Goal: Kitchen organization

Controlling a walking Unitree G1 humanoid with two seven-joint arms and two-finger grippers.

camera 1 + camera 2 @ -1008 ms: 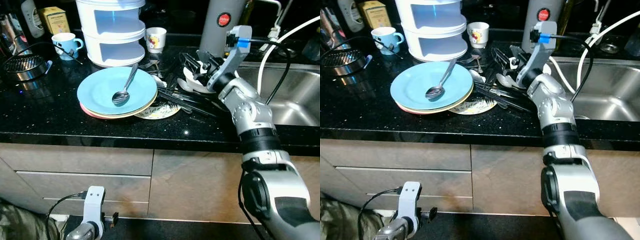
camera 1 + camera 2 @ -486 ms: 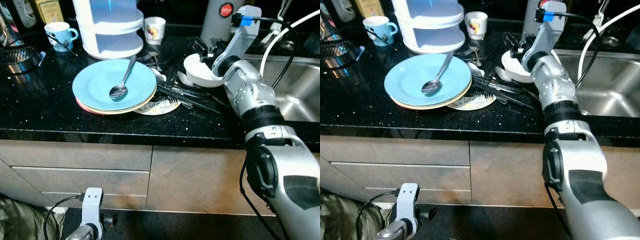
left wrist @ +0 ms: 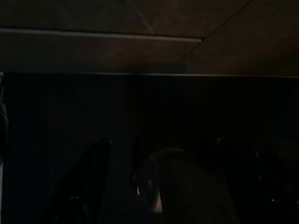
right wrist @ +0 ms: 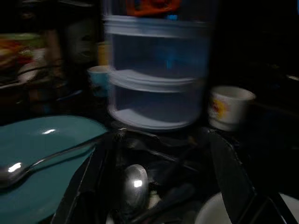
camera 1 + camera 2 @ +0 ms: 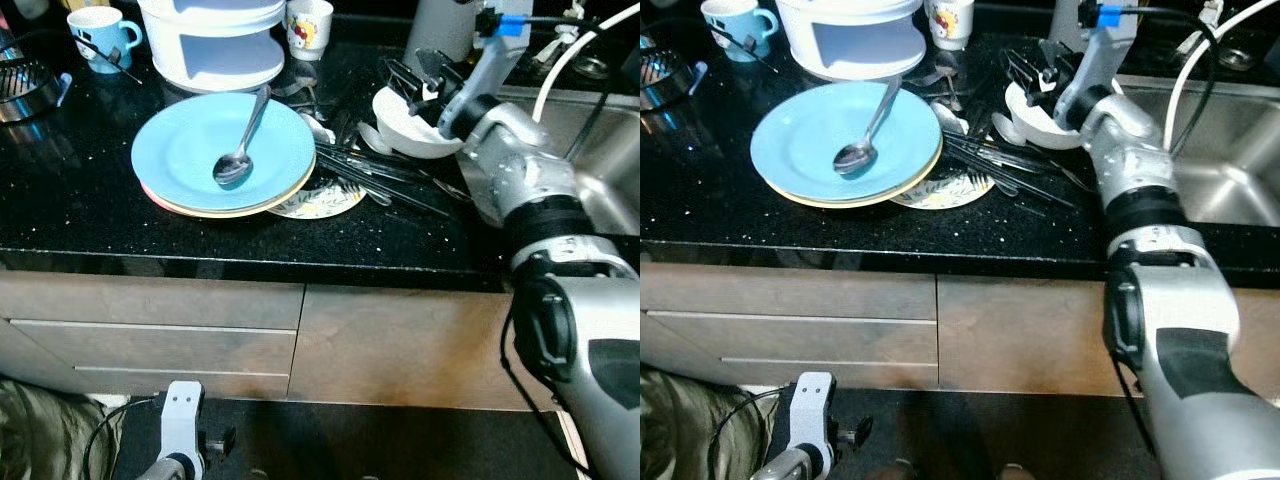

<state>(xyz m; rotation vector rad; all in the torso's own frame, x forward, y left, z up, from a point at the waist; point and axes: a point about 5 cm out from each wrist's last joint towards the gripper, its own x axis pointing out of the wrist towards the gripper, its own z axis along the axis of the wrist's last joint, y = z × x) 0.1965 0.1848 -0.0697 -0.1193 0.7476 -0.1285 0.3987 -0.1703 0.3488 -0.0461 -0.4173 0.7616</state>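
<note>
I see right gripper (image 5: 420, 78) clamped on rim of white bowl (image 5: 405, 120), lifted above cutlery pile (image 5: 375, 180), sink-side of blue plate (image 5: 190, 150). Spoon (image 5: 240, 150) lies in blue plate. Left gripper (image 5: 180, 440) hangs low by cabinet; can't tell finger state.

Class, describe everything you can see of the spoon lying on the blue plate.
The spoon looks like shiny metal, with a slim handle and an oval bowl. It lies tilted across the blue plate, its bowl resting near the plate's middle and facing up, its handle running up over the far rim toward the white tiered container. It touches only the plate, as far as can be seen.
</note>
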